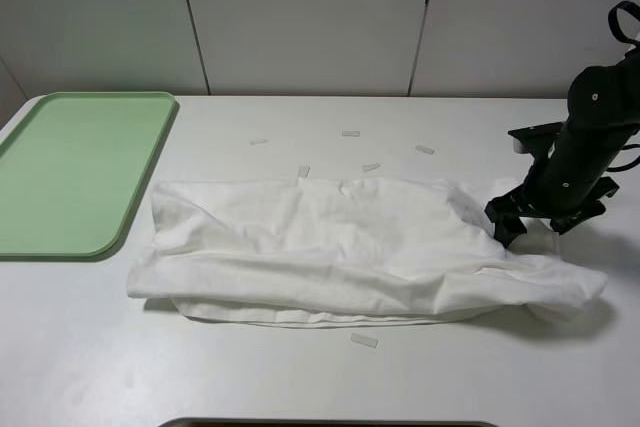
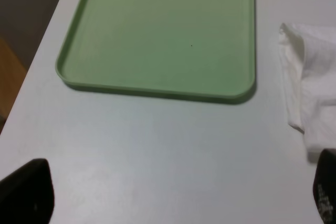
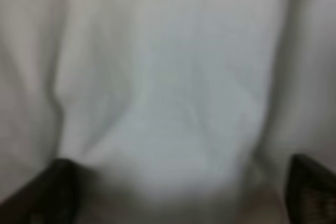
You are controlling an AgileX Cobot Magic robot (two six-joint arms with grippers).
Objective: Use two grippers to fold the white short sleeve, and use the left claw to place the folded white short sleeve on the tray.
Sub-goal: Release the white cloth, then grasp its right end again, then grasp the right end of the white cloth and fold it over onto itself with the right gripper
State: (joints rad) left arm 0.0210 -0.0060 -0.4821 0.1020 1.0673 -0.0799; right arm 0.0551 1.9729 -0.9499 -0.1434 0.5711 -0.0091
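The white short sleeve [image 1: 340, 247] lies folded into a long band across the middle of the table. My right gripper [image 1: 543, 219] hovers low over its right end, open, its fingers straddling the cloth. In the right wrist view blurred white fabric [image 3: 168, 87] fills the picture, and the right gripper [image 3: 181, 192] holds nothing. The pale-green tray [image 1: 80, 172] sits bare at the far left. The left wrist view shows the tray [image 2: 163, 30] and the shirt's left edge [image 2: 310, 87]. My left gripper [image 2: 176, 192] is open above bare table. The left arm is outside the high view.
Small pale tape strips [image 1: 350, 133] lie scattered behind the shirt, and one more strip [image 1: 364, 340] lies in front of it. A dark edge [image 1: 330, 423] runs along the table's near side. A panelled wall stands behind the table.
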